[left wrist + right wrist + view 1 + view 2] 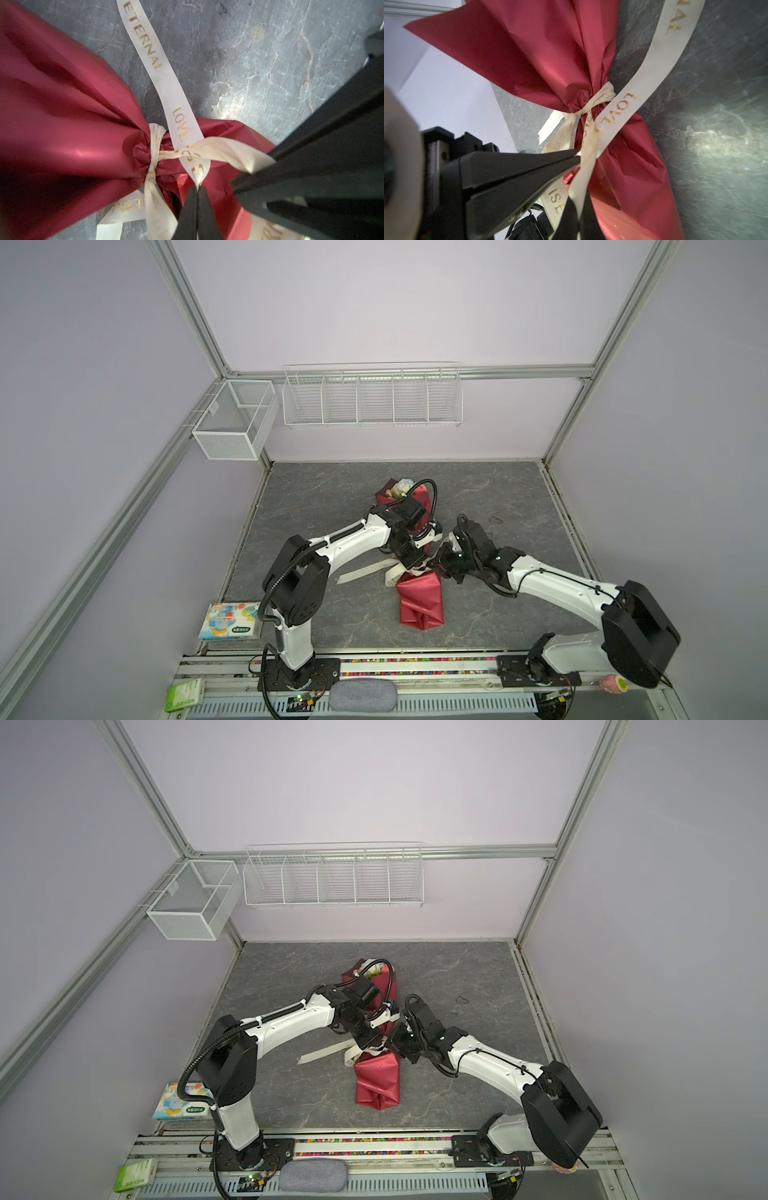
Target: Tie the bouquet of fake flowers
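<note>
Finds the bouquet of fake flowers (419, 599) lying flat near the middle of the grey marbled surface (519, 497) in both top views, lengthwise front to back, with the flared red wrap toward the near edge and pale blooms (401, 488) peeping from the wrap at the far end. Loses the cinched waist from above beneath the left claw (411, 564) and the right claw (436, 566), their tips close together there. Shows from the left wrist a cream ribbon (149, 47) with gold lettering, wound tight round the gathered paper and drawn into a knot (154, 149). Has the left claw (197, 188) pressed together on a flat, lettered fold of that ribbon just beside the knot, fingertips meeting with the fabric nipped between. Has the right claw (272, 164) likewise pressed together, pinching a twisted strand coming off the knot. Confirms both grips from the right wrist: the right claw (578, 209) closed on a pale band running down from the knot (602, 97), the left claw (578, 154) reaching in from the side, tip against the ribbon close by. Leaves a long lettered tail (654, 68) trailing loose over the stone, and in a top view a flat end (320, 1054) resting to the left of the wrap. Keeps a printed tissue pack (228, 620) at the front left corner, well apart from the bouquet.
</note>
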Available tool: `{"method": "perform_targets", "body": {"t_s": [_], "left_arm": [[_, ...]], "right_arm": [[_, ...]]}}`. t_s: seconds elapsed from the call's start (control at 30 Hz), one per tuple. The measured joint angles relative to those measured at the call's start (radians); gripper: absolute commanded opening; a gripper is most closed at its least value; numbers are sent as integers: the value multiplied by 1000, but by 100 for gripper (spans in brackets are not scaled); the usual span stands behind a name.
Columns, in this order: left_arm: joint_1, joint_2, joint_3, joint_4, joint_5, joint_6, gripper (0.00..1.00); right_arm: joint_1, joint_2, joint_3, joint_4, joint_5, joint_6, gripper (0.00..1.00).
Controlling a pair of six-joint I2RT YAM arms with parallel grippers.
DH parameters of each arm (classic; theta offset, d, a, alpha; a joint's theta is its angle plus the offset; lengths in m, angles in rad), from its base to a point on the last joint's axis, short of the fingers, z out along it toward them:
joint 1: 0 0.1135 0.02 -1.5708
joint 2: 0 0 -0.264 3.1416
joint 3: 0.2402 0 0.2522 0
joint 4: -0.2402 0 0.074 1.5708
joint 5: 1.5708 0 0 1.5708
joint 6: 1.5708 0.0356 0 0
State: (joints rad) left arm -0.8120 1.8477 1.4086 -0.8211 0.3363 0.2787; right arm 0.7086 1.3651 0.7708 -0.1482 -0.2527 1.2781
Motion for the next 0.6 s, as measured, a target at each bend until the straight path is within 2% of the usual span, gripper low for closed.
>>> {"method": "perform_targets", "body": {"t_s": [0.2,0.37,0.53,0.6], "left_arm": [[0,-70,-48,28,-6,-15,0],[0,-172,-92,77,-1,-50,0],[0,-209,-118,127,3,-89,0],[2,-209,-128,143,5,-105,0]], "right_arm": [[1,0,0,-6,2,-3,10],[9,0,-3,-5,18,-31,19],[14,-23,-2,-40,67,-105,39],[14,-45,0,-74,94,-147,43]]}}
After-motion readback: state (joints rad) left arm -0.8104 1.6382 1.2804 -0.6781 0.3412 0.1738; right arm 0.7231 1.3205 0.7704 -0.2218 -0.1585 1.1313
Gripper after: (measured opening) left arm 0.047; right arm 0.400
